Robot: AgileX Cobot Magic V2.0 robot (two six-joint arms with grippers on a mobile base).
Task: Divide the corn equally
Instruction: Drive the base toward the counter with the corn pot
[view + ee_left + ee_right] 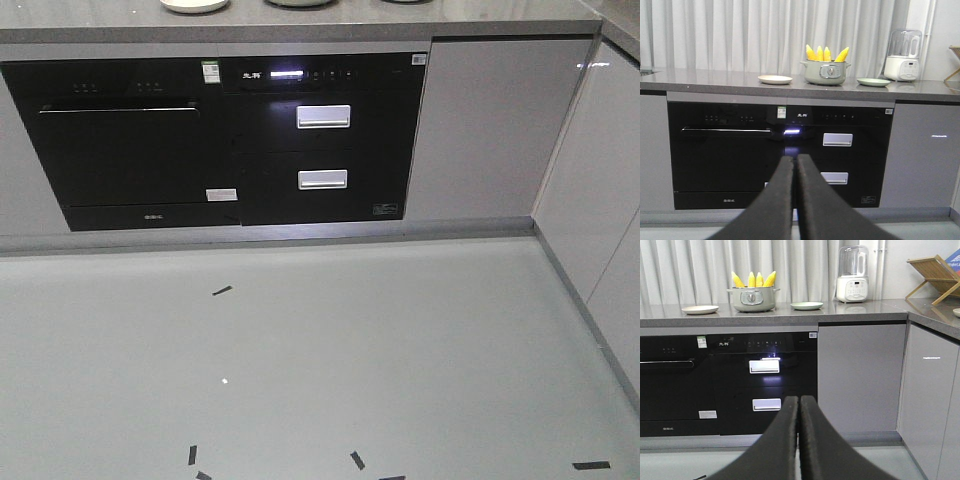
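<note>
Far off on the counter, well apart from both pairs of fingers: 4 cobs of corn, standing upright in a grey-green pot. Pressed closed, pads together, nothing held: the left gripper. Same for the right gripper. Left of the pot a cream plate, right of it a green plate, further right a white blender. Under the counter, black built-in appliances. In front of them, grey floor with black tape marks.
</note>
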